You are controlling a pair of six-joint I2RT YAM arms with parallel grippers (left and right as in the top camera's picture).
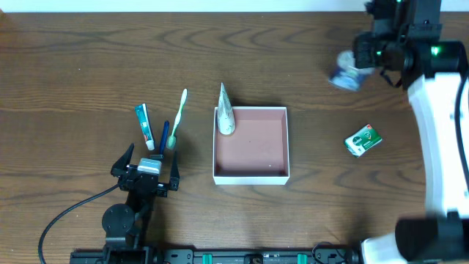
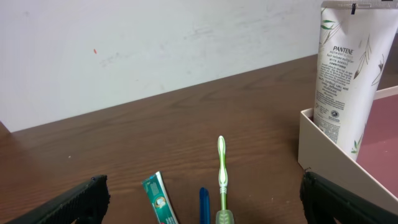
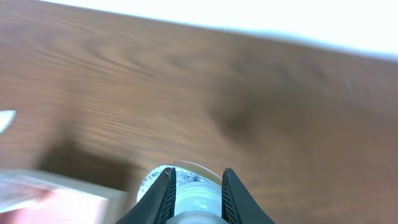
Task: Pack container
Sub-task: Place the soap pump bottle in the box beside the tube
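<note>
Right claw [image 3: 196, 178] clamps a small bottle [image 3: 196, 202]; square container [image 1: 249, 176] lies flat, open upward.

Table [image 1: 88, 81] was dark wood, grain really visible, smooth with a low sheen. The container [image 1: 250, 177] looked like thin white card, matt all over, and its pinkish-brown floor was just as flat, no shine. The tall tube [image 2: 345, 74] was smooth white plastic, slightly glossy, with print on it. Toothbrush [image 2: 221, 165] was shiny green-and-white plastic. The right end effector [image 3: 196, 177] had matt black plastic fingers [image 3: 235, 199], and the little pot [image 3: 196, 205] looked like clear plastic, bit blurry though. Green carton [image 1: 363, 139] looked like glossy printed card.
</note>
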